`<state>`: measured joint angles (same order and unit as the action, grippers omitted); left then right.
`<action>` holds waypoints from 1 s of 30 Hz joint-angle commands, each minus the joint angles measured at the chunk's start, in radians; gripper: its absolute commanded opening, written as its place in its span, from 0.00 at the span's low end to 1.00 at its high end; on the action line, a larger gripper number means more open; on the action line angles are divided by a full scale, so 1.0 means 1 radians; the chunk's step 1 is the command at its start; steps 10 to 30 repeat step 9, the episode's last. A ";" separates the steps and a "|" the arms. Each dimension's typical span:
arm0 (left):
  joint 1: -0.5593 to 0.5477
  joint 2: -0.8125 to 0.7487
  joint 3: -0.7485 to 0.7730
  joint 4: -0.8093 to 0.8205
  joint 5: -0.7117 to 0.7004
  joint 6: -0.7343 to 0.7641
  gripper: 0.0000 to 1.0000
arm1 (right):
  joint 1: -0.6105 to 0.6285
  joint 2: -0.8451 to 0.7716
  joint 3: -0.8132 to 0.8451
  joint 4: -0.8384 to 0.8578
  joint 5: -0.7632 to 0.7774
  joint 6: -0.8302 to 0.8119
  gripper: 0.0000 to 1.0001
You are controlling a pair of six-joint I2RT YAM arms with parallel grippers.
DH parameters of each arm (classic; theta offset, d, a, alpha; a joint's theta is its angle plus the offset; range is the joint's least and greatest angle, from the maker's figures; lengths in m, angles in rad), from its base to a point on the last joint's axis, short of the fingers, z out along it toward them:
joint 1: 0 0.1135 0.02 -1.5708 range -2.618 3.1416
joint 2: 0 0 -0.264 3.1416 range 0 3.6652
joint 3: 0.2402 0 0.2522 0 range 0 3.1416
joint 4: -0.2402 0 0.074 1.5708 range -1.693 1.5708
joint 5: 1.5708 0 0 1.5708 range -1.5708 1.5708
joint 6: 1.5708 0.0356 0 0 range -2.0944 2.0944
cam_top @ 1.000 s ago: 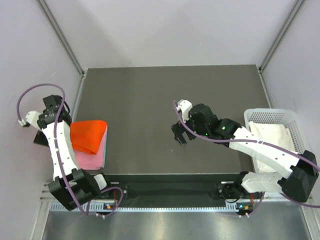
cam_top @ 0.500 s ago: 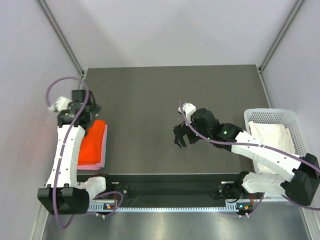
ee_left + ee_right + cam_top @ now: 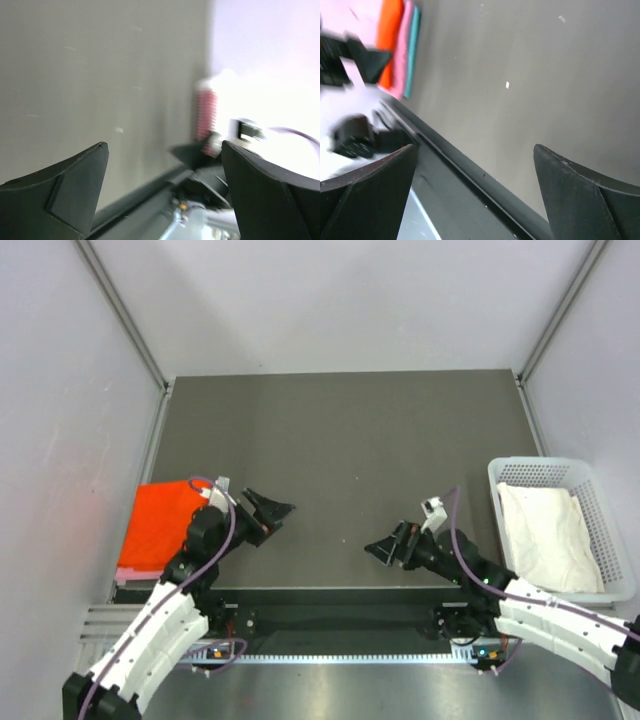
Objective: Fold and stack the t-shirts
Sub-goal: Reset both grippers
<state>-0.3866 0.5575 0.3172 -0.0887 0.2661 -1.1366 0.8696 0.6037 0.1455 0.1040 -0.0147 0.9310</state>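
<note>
Dark table [image 3: 340, 430], mostly bare in the middle. A white mesh basket [image 3: 541, 469] sits on the table at its right edge, toward the near-right corner, with the white t-shirt [image 3: 545, 535] lying loose and rumpled inside it, not yet folded. At the left edge, close to the near-left corner, is a flat folded stack. The orange-red t-shirt [image 3: 155, 525] is on top, and the pink t-shirt [image 3: 130, 568] shows as a strip under it. The right wrist view shows a thin teal layer [image 3: 413, 50] below the pink; I cannot tell what it is. Both arms hang low over the near edge. The left gripper [image 3: 278, 511] has its jaws spread wide on nothing, just right of the stack. The right gripper [image 3: 374, 548] is likewise released and empty, well apart from the basket. The white tee looks light, limp and crease-prone. It would likely sag if pinched at one point, so two holds at the shoulder seams or hem corners seem best.
</note>
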 commanded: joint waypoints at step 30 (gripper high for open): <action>-0.001 -0.534 -0.405 0.721 0.061 -0.524 0.98 | 0.020 -0.294 -0.245 0.400 0.067 0.269 1.00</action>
